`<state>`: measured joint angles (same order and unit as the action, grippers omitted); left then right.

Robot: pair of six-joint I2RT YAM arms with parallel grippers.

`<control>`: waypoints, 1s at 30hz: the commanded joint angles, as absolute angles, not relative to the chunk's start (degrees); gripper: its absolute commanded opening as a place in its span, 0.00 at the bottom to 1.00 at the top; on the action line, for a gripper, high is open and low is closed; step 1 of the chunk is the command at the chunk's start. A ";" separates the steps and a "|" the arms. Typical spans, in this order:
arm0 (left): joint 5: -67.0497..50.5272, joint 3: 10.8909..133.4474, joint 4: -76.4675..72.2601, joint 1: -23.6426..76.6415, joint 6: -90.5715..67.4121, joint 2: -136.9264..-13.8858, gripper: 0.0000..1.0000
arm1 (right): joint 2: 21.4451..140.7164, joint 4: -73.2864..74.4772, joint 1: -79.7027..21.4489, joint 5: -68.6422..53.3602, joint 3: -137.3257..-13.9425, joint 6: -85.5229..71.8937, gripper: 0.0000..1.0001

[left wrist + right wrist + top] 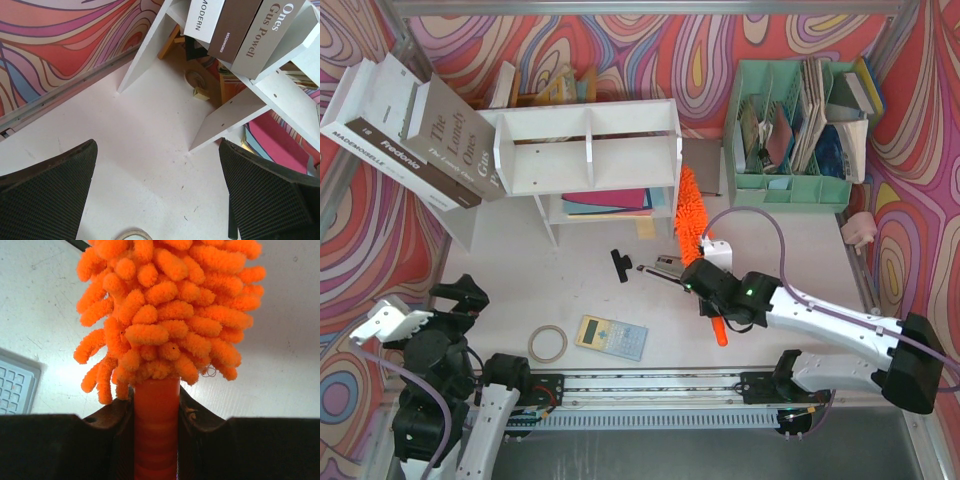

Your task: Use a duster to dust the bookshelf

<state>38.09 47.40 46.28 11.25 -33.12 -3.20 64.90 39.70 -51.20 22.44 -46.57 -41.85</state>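
Note:
The white two-tier bookshelf (590, 150) stands at the back middle of the table; its lower left boards (235, 107) also show in the left wrist view. The orange fluffy duster (689, 215) lies lengthwise against the shelf's right end, its head (165, 315) over the white table. My right gripper (703, 272) (156, 405) is shut on the duster's orange handle (156, 435), whose tip (720, 335) sticks out toward the table's near edge. My left gripper (460, 295) (157, 175) hangs open and empty at the near left, facing the shelf's left end.
Large books (410, 130) (240, 25) lean on the shelf's left end. A mint-green organizer (790, 130) stands back right. A stapler (665, 268), a black T-shaped tool (620, 265), a calculator (610, 337) and a tape roll (548, 343) (132, 234) lie in front.

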 commanded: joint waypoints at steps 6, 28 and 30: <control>37.63 46.71 44.78 10.99 -31.90 -3.87 0.99 | 63.74 40.88 -51.25 29.42 -57.55 -39.31 0.00; 37.62 46.76 44.86 10.99 -32.08 -3.52 0.98 | 63.02 37.56 -51.24 26.77 -52.91 -41.65 0.00; 37.62 46.76 44.91 10.99 -32.06 -3.56 0.99 | 64.18 35.73 -51.32 25.29 -50.15 -42.32 0.00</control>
<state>37.91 47.37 46.15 11.25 -32.95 -3.40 62.92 41.98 -51.09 26.44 -53.41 -40.18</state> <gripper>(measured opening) 0.986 0.330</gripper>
